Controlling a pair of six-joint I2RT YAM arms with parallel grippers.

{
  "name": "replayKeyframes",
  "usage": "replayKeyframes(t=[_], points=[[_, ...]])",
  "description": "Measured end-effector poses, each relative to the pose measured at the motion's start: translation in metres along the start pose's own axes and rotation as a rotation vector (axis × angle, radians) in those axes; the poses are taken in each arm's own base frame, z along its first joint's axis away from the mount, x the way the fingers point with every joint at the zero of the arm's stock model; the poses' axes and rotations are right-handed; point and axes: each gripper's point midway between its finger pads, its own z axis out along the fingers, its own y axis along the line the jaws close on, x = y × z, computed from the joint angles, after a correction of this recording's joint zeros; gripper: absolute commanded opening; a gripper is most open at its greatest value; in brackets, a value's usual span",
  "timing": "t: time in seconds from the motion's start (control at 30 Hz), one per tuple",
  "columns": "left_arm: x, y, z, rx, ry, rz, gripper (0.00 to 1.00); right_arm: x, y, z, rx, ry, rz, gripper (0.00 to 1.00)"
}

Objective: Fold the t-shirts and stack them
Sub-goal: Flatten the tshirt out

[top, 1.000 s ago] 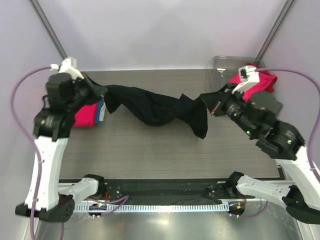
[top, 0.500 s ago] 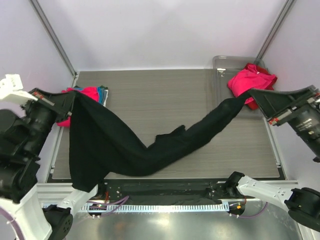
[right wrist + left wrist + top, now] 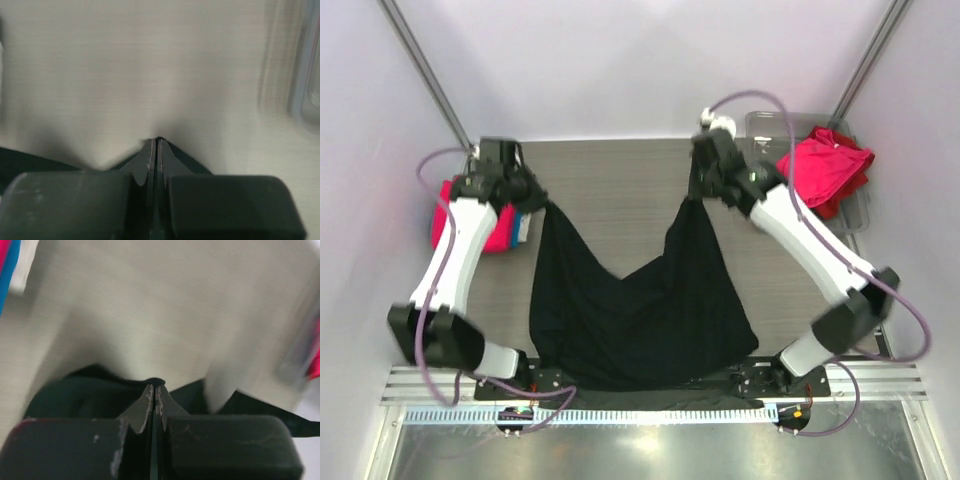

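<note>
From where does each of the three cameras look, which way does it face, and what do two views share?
Top external: fixed above and behind, facing down at the table; shows both arms, left gripper and right gripper each pinching the black t-shirt.
Left wrist: on the left arm, facing along its shut gripper toward the table.
Right wrist: likewise on the right arm, along its shut gripper.
Shared: both wrist views show the black t-shirt caught in the gripper and bare table beyond.
</note>
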Motion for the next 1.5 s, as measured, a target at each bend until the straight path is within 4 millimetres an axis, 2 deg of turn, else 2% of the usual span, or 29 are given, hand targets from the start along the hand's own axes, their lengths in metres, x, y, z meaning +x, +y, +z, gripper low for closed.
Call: replayKeyframes(t=[0.03,0.07,0.13,0.2,0.23,0.27,0.3,0.37,0.4,0.47,0.53,0.6,0.7,0.8,0.9,0.97,1.07,1.13,1.2,1.3,1.37,1.5], points=[[-0.013,-0.004,0.008,0.005,0.013,-0.038,0.0,-0.018,-0.004,0.012,0.01,0.001,0.031,0.01],[-0.034,-0.013,0.015,0.027,0.004,-0.069,0.0,-0.044,-0.003,0.019,0.002,-0.032,0.066,0.01],[-0.095,-0.041,0.016,0.082,-0.053,-0.106,0.0,-0.112,-0.002,0.024,-0.035,-0.127,0.137,0.01],[-0.154,-0.073,0.002,0.167,-0.164,-0.102,0.0,-0.181,0.0,0.006,-0.101,-0.27,0.195,0.01],[-0.184,-0.096,-0.031,0.249,-0.254,-0.09,0.0,-0.218,-0.001,-0.013,-0.148,-0.366,0.222,0.01],[-0.212,-0.108,-0.041,0.311,-0.314,-0.1,0.0,-0.237,-0.004,-0.029,-0.178,-0.424,0.238,0.01],[-0.224,-0.118,-0.061,0.367,-0.353,-0.103,0.0,-0.254,-0.009,-0.049,-0.208,-0.48,0.252,0.01],[-0.237,-0.127,-0.104,0.462,-0.419,-0.119,0.0,-0.277,-0.021,-0.094,-0.26,-0.582,0.266,0.01],[-0.241,-0.127,-0.124,0.498,-0.451,-0.129,0.0,-0.281,-0.027,-0.11,-0.272,-0.614,0.269,0.01],[-0.239,-0.122,-0.148,0.527,-0.486,-0.147,0.0,-0.284,-0.038,-0.138,-0.285,-0.659,0.271,0.01],[-0.235,-0.116,-0.16,0.546,-0.513,-0.156,0.0,-0.284,-0.043,-0.162,-0.303,-0.701,0.265,0.01],[-0.225,-0.108,-0.155,0.548,-0.51,-0.165,0.0,-0.281,-0.042,-0.175,-0.333,-0.722,0.253,0.01],[-0.207,-0.093,-0.13,0.522,-0.471,-0.182,0.0,-0.269,-0.036,-0.174,-0.371,-0.707,0.233,0.01],[-0.178,-0.065,-0.085,0.454,-0.387,-0.216,0.0,-0.242,-0.033,-0.146,-0.391,-0.634,0.222,0.01],[-0.136,-0.031,-0.037,0.365,-0.281,-0.256,0.0,-0.199,-0.037,-0.107,-0.377,-0.521,0.233,0.01],[-0.103,-0.007,-0.012,0.304,-0.203,-0.28,0.0,-0.157,-0.044,-0.081,-0.352,-0.417,0.258,0.01],[-0.055,0.022,0.011,0.239,-0.119,-0.3,0.0,-0.095,-0.054,-0.061,-0.32,-0.295,0.302,0.01],[-0.026,0.039,0.016,0.209,-0.09,-0.3,0.0,-0.063,-0.06,-0.063,-0.312,-0.264,0.333,0.01],[-0.005,0.052,0.015,0.18,-0.078,-0.297,0.0,-0.032,-0.066,-0.073,-0.312,-0.253,0.364,0.01],[0.021,0.072,0.009,0.141,-0.106,-0.284,0.0,0.006,-0.073,-0.091,-0.326,-0.265,0.401,0.01],[0.037,0.086,0.003,0.11,-0.138,-0.285,0.0,0.035,-0.078,-0.096,-0.328,-0.256,0.425,0.01],[0.062,0.111,-0.006,0.055,-0.202,-0.303,0.0,0.076,-0.086,-0.105,-0.324,-0.242,0.45,0.01]])
